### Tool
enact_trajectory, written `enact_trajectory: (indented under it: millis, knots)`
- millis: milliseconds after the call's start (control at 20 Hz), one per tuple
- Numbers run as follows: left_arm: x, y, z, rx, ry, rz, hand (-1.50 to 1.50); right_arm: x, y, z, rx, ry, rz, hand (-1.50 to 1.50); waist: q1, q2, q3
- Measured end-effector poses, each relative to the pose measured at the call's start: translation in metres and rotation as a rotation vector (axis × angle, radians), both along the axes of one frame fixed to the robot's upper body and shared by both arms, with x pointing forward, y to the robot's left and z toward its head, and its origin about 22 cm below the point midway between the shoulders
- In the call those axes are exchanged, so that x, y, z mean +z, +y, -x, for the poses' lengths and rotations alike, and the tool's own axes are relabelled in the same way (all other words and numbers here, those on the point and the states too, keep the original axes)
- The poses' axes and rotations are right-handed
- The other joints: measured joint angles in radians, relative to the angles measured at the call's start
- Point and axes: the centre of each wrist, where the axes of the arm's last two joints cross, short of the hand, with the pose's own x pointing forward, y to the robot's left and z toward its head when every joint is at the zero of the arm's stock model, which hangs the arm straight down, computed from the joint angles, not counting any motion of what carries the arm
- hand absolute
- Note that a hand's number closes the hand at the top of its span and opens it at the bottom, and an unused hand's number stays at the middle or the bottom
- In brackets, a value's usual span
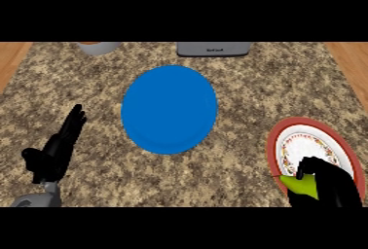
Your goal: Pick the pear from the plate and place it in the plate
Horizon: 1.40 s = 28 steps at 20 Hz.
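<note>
Fingers of right hand [332, 186] curled round pear [298, 184] at red-rimmed plate [272, 146]; left hand [57, 151] straight-fingered, empty

The pear [300, 186] is yellow-green and partly hidden, at the near edge of the red-rimmed plate [273, 146] on the near right; the right hand [329, 187] curls round it; the blue plate [170, 110] lies flat in the middle, well apart.
</note>
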Motion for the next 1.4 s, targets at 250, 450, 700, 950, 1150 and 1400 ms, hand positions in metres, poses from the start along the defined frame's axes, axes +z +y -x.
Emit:
enact_trajectory:
  millis: [250, 450, 700, 950, 1150, 1400]
  knots:
    - [-0.005, -0.001, 0.007, -0.006, 0.006, -0.002, 0.0, 0.038, 0.044, 0.031, 0.003, -0.135, 0.012, 1.5, 0.01, 0.003, 0.004]
    - [-0.001, -0.002, -0.001, -0.012, 0.004, 0.002, 0.0, 0.074, 0.071, 0.047, 0.007, -0.252, 0.027, 1.5, 0.014, 0.005, 0.005]
    - [-0.001, -0.001, -0.001, -0.015, -0.005, 0.004, 0.0, 0.109, 0.095, 0.052, 0.008, -0.416, 0.059, 1.5, 0.022, 0.007, 0.005]
    - [0.0, -0.002, -0.006, -0.025, 0.001, 0.003, 0.0, 0.131, 0.126, 0.038, 0.038, -0.472, 0.044, 1.5, 0.029, 0.009, 0.006]
    - [-0.003, -0.001, -0.004, -0.033, -0.004, 0.001, 0.0, 0.142, 0.142, 0.015, 0.059, -0.49, 0.025, 1.5, 0.033, 0.01, 0.006]
    - [0.002, -0.007, -0.007, -0.035, -0.004, -0.002, 0.0, 0.142, 0.17, -0.02, 0.102, -0.459, 0.004, 1.5, 0.038, 0.011, 0.006]
